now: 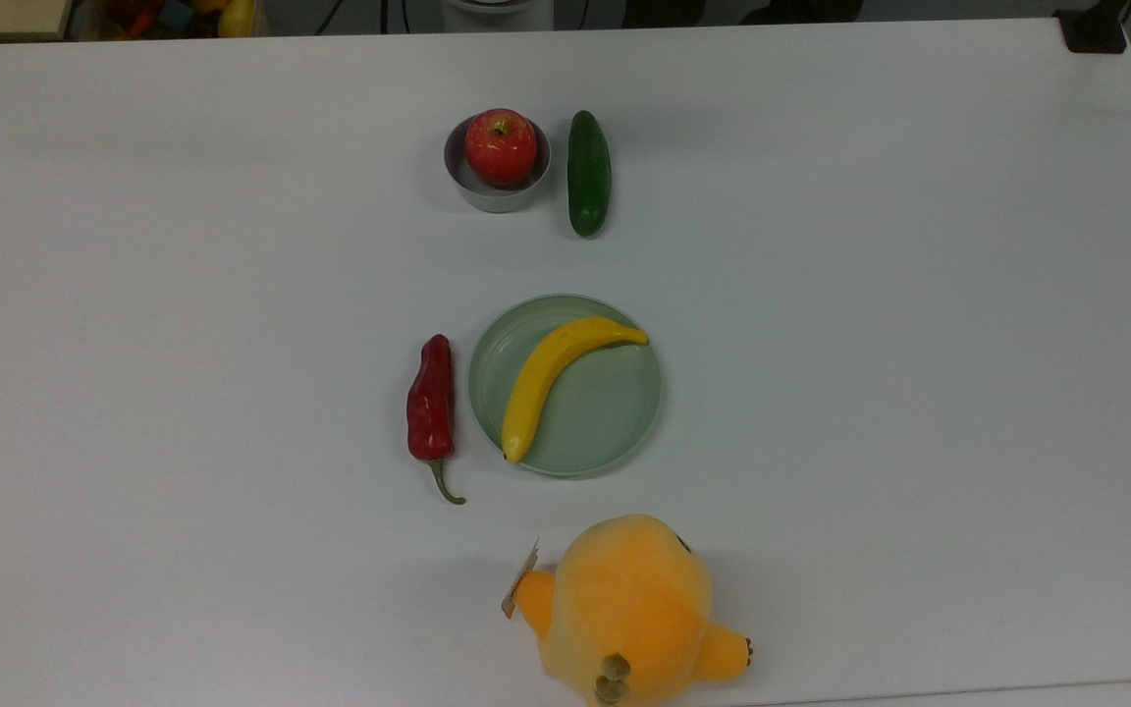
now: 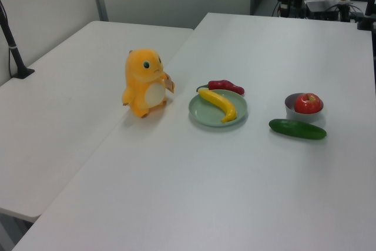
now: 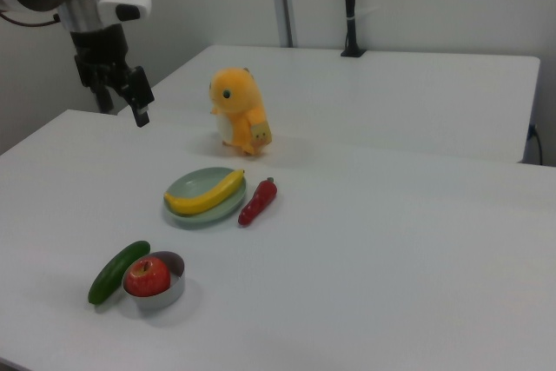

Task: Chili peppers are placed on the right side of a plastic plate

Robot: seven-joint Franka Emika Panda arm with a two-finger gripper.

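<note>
Here the chili (image 1: 430,401) lies on the table just beside the plate (image 1: 615,432), at the top view's left, so the placing looks done. The gripper (image 3: 137,100) hangs high and well apart, holding nothing; its fingers are parted wide.

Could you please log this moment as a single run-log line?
gripper: raised, empty, away from objects | chili pepper: on table beside plate, top view's left | banana: on plate

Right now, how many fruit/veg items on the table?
4. Chili pepper beside the plastic plate, on the top view's left; banana on that plate; apple in the grey bowl; cucumber beside the bowl.
</note>
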